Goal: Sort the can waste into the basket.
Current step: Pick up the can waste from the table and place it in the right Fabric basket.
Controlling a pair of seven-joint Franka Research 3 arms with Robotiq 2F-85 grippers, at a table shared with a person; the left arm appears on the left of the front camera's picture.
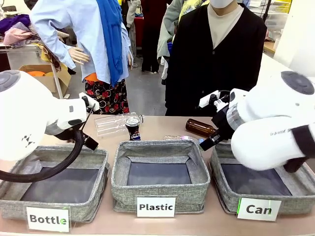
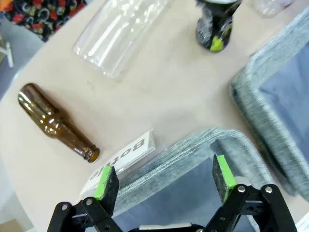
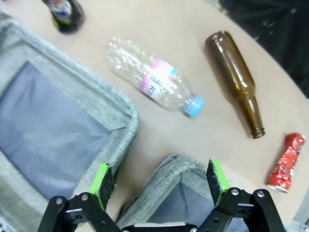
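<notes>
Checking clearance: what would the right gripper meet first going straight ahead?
Probably the corner rim of the grey woven-fabric basket between the right gripper's open fingers, not the crushed red can; depth unclear.

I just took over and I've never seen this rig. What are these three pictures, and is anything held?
Two white robot arms face a person across a table. The front picture looks over it from between the arms; the other two come from a camera on each wrist, looking along the fingers. The left end effector and right end effector are both open, holding nothing. On the table: a standing dark can, a crushed red can, a brown bottle and a clear plastic bottle lying down, plus a second brown bottle and second clear bottle. In front stand three grey baskets: the Bottle basket, Plastic basket and Can basket.
</notes>
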